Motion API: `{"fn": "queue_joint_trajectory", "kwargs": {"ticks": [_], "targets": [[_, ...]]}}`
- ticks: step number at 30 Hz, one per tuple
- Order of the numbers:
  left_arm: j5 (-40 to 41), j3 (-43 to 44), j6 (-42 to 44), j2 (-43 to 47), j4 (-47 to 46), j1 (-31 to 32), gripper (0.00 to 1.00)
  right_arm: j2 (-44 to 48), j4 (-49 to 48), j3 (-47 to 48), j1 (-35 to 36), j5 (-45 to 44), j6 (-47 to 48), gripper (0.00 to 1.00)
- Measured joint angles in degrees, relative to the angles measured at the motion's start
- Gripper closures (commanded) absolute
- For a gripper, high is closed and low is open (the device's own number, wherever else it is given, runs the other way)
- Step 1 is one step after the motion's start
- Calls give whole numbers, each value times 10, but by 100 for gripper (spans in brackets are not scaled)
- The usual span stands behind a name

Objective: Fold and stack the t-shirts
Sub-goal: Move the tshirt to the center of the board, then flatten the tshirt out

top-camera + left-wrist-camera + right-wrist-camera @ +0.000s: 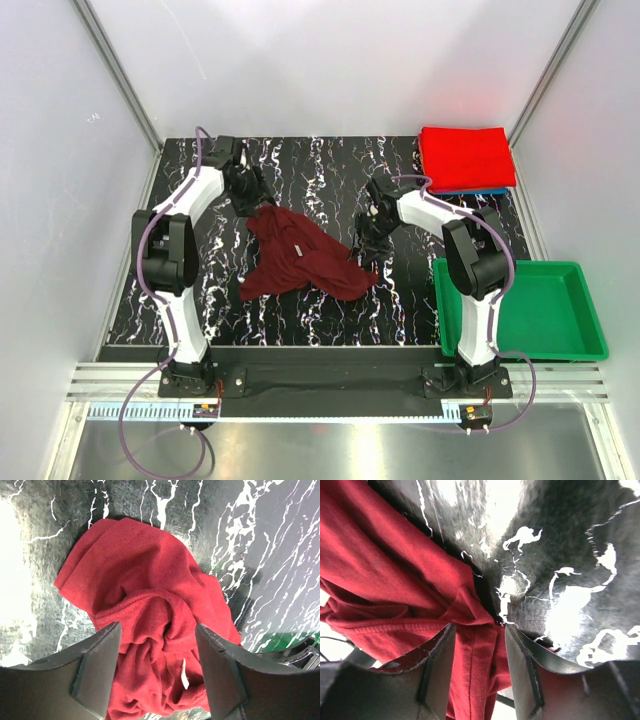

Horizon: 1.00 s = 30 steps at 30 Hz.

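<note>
Arm bases near; maroon shirt (300, 257) crumpled mid-table.

I see bare black marbled bench (300, 310) below the maroon t-shirt in the overhead frame and between the arms at top centre. The crumpled dark maroon cloth t-shirt (300, 260) fills the middle. At right, the green plastic tray (590, 345) and folded bright red t-shirt (465, 155) block passage.
</note>
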<state>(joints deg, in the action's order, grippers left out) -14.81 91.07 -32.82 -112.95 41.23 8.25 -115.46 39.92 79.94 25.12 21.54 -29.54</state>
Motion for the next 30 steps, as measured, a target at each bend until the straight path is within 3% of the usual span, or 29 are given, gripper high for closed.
{"fn": "queue_joint_trajectory", "kwargs": {"ticks": [7, 12, 17, 20, 25, 30], "targets": [[7, 3, -18, 0, 7, 21, 40, 6, 14, 24, 0, -25, -3, 40], [7, 16, -30, -25, 7, 35, 45, 5, 20, 36, 0, -32, -3, 48], [7, 25, -37, -52, 6, 35, 54, -2, 22, 38, 0, -45, -7, 49], [7, 31, -41, -57, 6, 34, 62, -9, 24, 38, 0, -49, -7, 48], [7, 37, -47, -57, 7, 34, 100, -19, 31, 38, 0, -57, -7, 48], [6, 38, -45, -57, 7, 34, 100, -31, 32, 43, 0, -59, -8, 48]]}}
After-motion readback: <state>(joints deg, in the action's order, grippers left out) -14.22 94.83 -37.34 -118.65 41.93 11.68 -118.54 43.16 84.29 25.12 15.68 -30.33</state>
